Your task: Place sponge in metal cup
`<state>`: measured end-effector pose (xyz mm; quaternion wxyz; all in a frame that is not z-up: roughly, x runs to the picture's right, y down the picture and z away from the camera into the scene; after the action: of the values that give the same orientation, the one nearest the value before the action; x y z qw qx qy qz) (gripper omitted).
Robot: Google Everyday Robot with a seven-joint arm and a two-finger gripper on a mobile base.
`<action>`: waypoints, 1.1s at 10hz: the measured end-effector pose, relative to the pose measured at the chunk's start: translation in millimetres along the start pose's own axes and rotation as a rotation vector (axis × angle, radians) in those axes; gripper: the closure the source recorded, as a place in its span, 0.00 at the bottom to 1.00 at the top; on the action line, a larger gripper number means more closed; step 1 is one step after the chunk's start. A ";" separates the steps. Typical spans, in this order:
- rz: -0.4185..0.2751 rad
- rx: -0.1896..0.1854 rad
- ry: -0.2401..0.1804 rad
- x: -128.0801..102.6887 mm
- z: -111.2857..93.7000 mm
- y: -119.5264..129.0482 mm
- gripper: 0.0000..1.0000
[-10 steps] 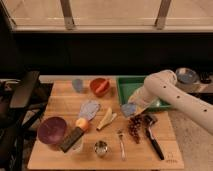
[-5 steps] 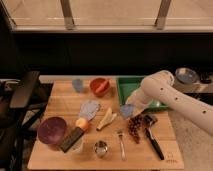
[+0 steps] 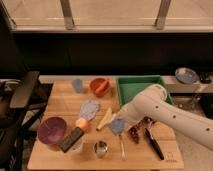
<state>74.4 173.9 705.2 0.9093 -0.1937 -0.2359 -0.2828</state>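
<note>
A small metal cup (image 3: 101,148) stands upright near the front edge of the wooden table (image 3: 60,102). A pale blue sponge (image 3: 117,125) hangs at the tip of my gripper (image 3: 120,121), which is shut on it and holds it well above the table's middle. The sponge is up and to the right of the cup, about a cup's width away. My white arm (image 3: 165,112) reaches in from the right and hides most of the gripper.
A purple bowl (image 3: 51,131), a dark block (image 3: 70,140) and an orange fruit (image 3: 81,123) lie left of the cup. A fork (image 3: 123,148) lies right of it. A blue-grey cloth (image 3: 89,109), yellow wedge (image 3: 105,119), red bowl (image 3: 100,86), blue cup (image 3: 77,85) and green tray (image 3: 142,87) lie behind.
My arm has swung left and toward the table's front, carrying the blue sponge from beside the green tray to the middle of the table, closer to the metal cup.
</note>
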 end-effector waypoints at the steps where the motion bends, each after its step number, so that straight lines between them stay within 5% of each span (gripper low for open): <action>1: -0.040 -0.012 -0.023 -21.3 8.2 1.0 1.00; 4: -0.114 -0.045 -0.041 -57.4 17.7 5.9 1.00; 9: -0.114 -0.046 -0.044 -56.8 17.7 5.9 1.00; 11: -0.169 -0.068 -0.054 -71.4 27.0 6.4 1.00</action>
<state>17.6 222.1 687.4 0.8684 -0.2113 -0.2660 -0.3611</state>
